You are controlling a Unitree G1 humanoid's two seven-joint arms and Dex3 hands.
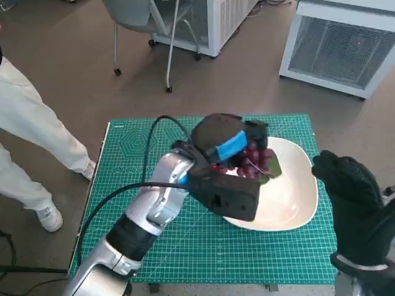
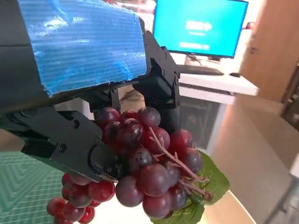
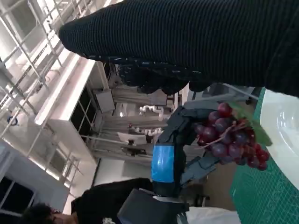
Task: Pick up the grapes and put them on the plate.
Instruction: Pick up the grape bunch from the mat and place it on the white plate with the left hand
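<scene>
My left hand (image 1: 229,147) holds a bunch of dark red grapes (image 1: 254,161) with a green leaf above the white plate (image 1: 290,203), over its far-left part. In the left wrist view the black fingers (image 2: 70,140) clamp the grapes (image 2: 149,168) from both sides, and the bunch hangs below the blue-taped back. The right wrist view shows the grapes (image 3: 231,137) hanging from the left hand (image 3: 168,158) clear of the plate (image 3: 280,126). My right hand (image 1: 355,203), in its black glove, hovers beside the plate's right edge with fingers spread and nothing in it.
The plate lies on a green cutting mat (image 1: 160,240) covering the small table. A person's legs in pale trousers (image 1: 31,135) stand at the left. A chair (image 1: 148,31) and white cabinets (image 1: 345,43) stand beyond the table.
</scene>
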